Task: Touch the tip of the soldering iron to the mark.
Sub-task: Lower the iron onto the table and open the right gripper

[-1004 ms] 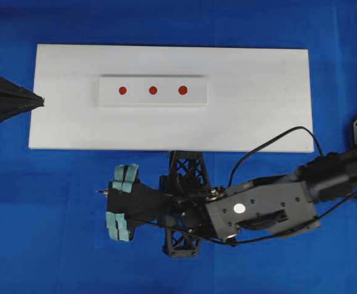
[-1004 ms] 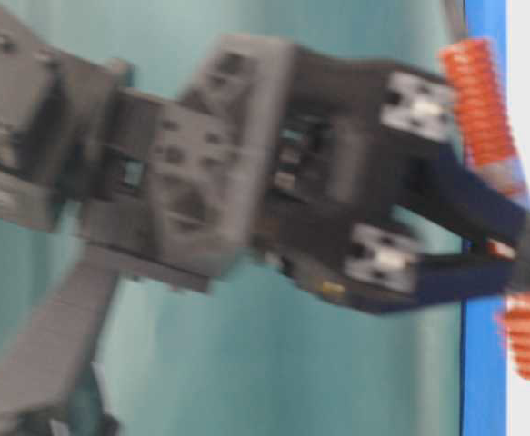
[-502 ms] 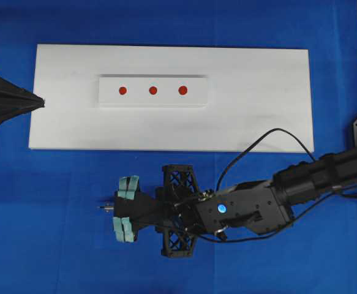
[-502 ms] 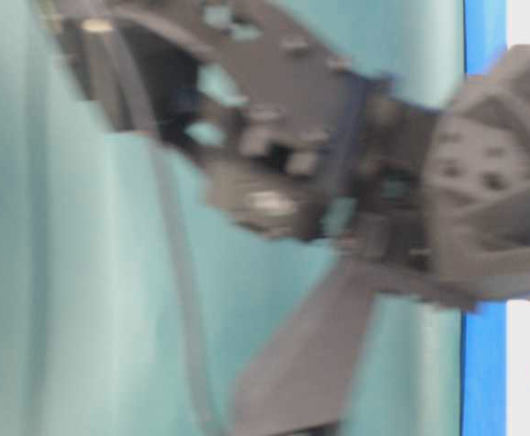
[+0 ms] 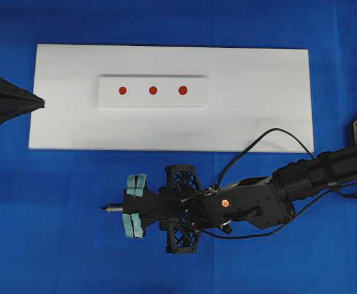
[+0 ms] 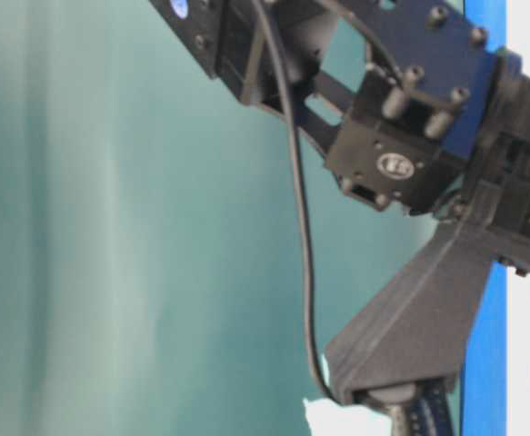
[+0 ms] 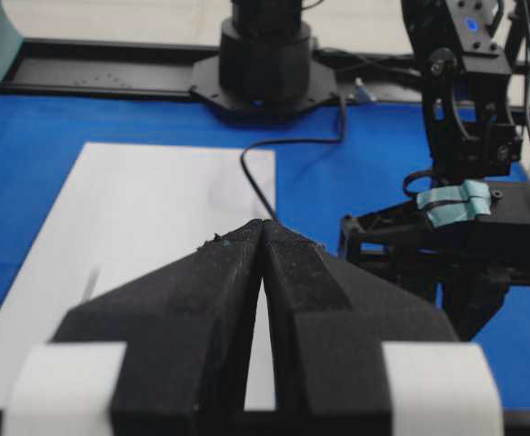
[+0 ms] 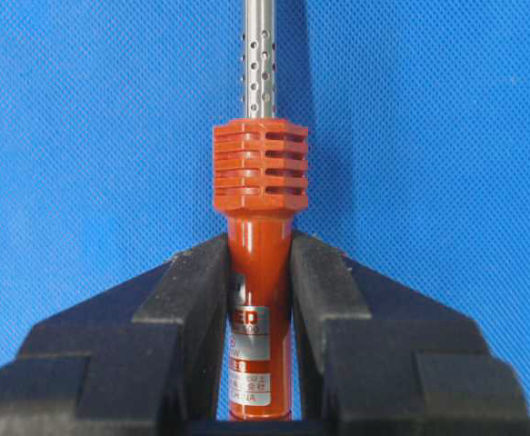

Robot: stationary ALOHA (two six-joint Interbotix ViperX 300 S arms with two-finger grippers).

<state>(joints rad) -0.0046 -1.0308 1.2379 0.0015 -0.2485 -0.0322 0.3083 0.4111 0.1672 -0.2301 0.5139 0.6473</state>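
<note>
Item 1: your right gripper (image 8: 260, 272) clamps the soldering iron (image 8: 260, 263) by its handle, over blue mat, well below the white block (image 5: 152, 90). Item 2: the mark (image 5: 153, 90), untouched. Item 3: left gripper (image 7: 263, 238), clenched, empty.

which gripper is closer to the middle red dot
Left, narrowly. The left gripper sits at the white board's left edge, level with the mark; the right gripper holds the iron off the board below.

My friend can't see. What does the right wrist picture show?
Two black jaws are shut on the red handle of a soldering iron. Its ribbed collar and silver shaft stick straight up over a blue cloth; the tip is cut off by the picture's edge.
</note>
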